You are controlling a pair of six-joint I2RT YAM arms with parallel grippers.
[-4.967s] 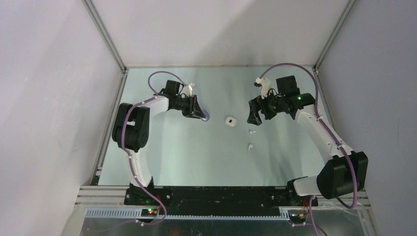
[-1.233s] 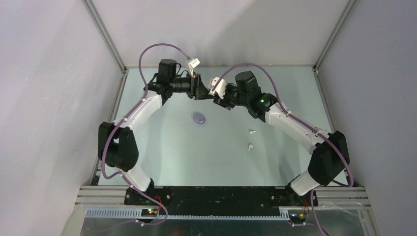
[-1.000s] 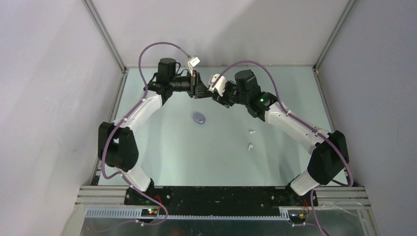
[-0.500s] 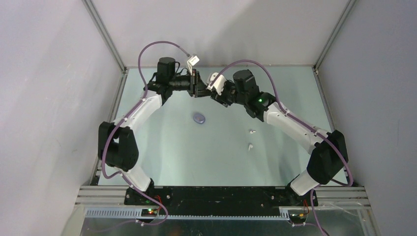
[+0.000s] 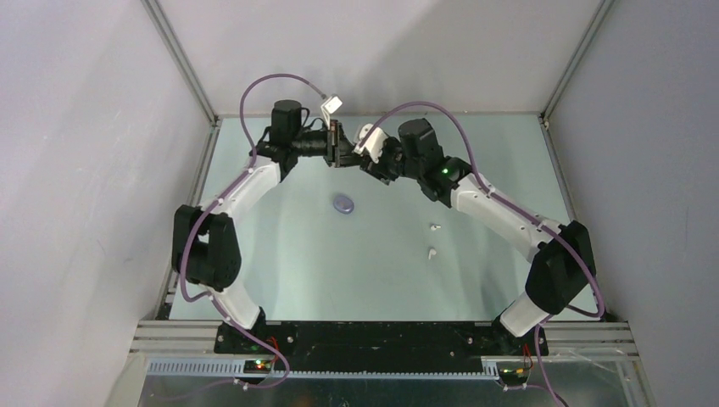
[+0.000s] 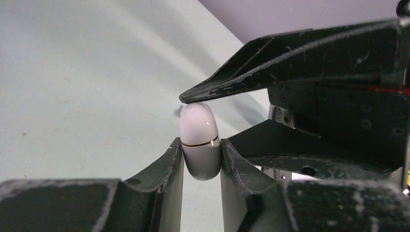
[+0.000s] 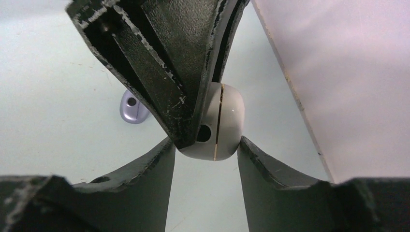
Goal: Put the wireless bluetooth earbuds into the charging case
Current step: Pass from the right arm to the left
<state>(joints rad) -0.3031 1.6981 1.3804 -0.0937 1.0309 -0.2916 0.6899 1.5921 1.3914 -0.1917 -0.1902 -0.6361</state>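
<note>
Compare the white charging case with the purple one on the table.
Colour: the white charging case is white with a thin gold seam; the purple charging case is pale purple. Position: the white charging case is clamped on edge in the left gripper, clear of the table; the purple charging case lies flat on it, untouched. Shared: both are small rounded pebbles and look closed.

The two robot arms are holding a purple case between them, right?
No. The left end effector and the right end effector hold the white case, not a purple one; both wrist views show it. The purple case lies on the table.
</note>
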